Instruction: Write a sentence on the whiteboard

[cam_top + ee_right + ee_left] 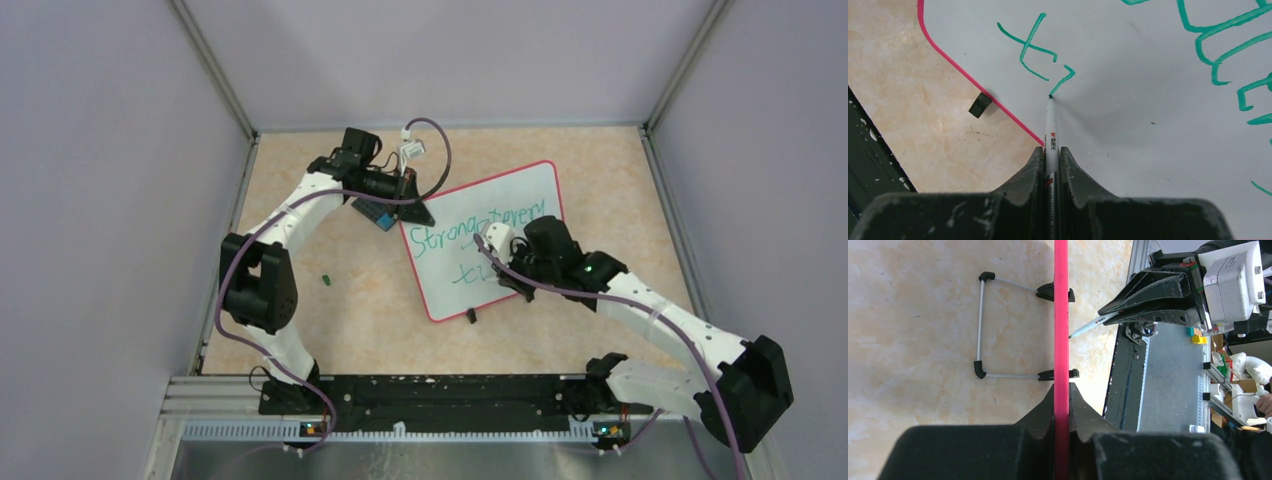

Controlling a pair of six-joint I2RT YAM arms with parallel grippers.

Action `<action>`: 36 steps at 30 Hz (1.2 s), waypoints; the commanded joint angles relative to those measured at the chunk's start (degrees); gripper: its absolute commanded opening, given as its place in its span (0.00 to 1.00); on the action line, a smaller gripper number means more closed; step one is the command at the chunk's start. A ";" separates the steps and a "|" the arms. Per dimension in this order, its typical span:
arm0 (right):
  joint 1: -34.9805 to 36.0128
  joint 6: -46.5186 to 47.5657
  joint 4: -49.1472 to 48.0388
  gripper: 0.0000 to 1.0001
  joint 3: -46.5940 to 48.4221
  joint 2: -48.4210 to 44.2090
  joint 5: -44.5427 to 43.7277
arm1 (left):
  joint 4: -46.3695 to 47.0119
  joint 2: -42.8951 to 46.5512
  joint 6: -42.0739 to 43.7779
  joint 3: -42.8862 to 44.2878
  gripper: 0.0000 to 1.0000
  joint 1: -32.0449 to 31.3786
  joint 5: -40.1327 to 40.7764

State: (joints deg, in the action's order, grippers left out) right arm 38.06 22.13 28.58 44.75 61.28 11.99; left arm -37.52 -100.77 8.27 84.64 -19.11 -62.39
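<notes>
The right gripper (1050, 165) clenches a slim white marker pen (1050, 125), its tip touching the large white whiteboard with a red-pink rim (1128, 100) beside green strokes. The left gripper (1062, 405) pinches that rim. The board sits mid-table on the beige tabletop (360, 300).

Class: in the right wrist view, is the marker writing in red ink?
No, the strokes at the marker tip on the whiteboard are green.
</notes>
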 commanded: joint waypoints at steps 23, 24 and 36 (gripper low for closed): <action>-4.55 2.22 -0.72 0.00 7.54 0.25 -4.87 | -1.76 -1.27 3.41 -0.15 0.00 -1.14 2.60; -4.57 2.09 -0.56 0.00 7.50 0.25 -4.58 | -1.75 -1.34 3.42 -0.11 0.00 -1.19 2.63; -4.58 3.33 2.19 0.00 1.82 0.21 -0.78 | -1.76 -2.27 3.59 0.25 0.00 -1.18 2.24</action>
State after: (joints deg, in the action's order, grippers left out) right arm 34.02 24.32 30.94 48.27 61.25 10.85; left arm -37.54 -100.79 8.27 84.66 -19.11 -62.39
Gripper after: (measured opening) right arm 0.090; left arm 0.096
